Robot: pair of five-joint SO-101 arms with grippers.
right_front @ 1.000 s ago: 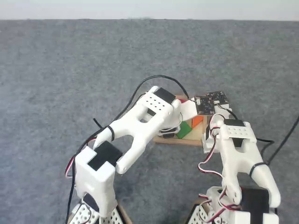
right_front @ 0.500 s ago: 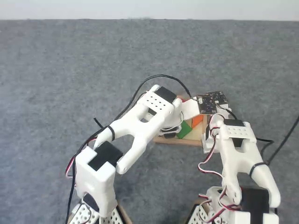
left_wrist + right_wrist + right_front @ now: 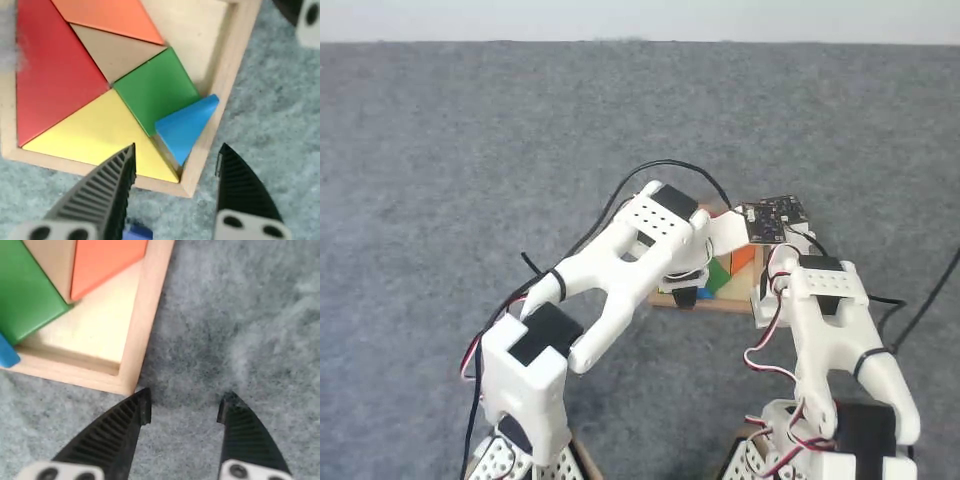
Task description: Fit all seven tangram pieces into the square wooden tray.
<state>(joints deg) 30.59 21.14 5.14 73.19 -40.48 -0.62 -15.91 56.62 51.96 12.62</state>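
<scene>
Tray point(image 3: 235, 75): bare pale wood, smooth and matt, with faint grain on the floor.
Red piece point(image 3: 55, 75), orange piece point(image 3: 110, 17), yellow piece point(image 3: 100, 135), green piece point(image 3: 152, 90), blue piece point(image 3: 185, 127): flat opaque paint, smooth, low sheen.
Tan piece point(image 3: 112, 52): unpainted wood, matt.
Table cover point(image 3: 470, 150): grey cloth with a fuzzy, rough nap.
Left gripper point(image 3: 177, 149) and right gripper point(image 3: 186, 394): black plastic, matt, ribbed on the inner faces.
Arm shells point(image 3: 610, 270): white plastic, smooth, slight gloss.

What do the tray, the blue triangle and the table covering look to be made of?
Tray: pale bare-looking wood, faint grain on its rim and floor.
Blue triangle: likely painted wood, flat matte colour and a thick cut edge; plastic possible.
Table covering: grey felt or short-pile carpet, by its fuzzy fibres.
</scene>
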